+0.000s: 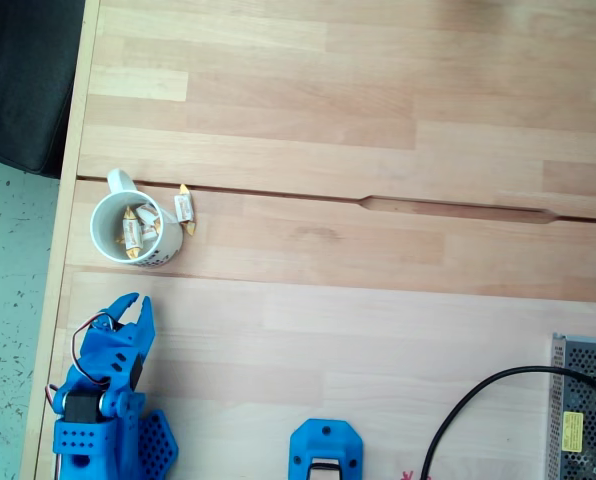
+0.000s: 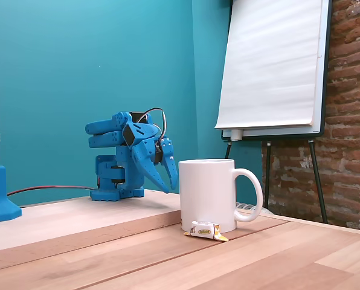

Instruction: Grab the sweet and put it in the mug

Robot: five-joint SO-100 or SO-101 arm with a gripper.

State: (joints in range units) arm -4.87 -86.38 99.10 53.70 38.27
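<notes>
From my overhead feed, the blue tool (image 1: 131, 312) sits near the surface's (image 1: 378, 330) left edge, its fingers drawn nearly together, pointing toward the mug (image 1: 113, 215), holding nothing and touching nothing. Further along that edge stands the mug, with several wrapped candies (image 1: 133, 230) inside. One sweet (image 1: 185, 208) lies on the wood just right of the mug. In the side feed, the tool (image 2: 167, 175) hangs beside the mug (image 2: 210, 193), the sweet (image 2: 205, 230) at its foot.
</notes>
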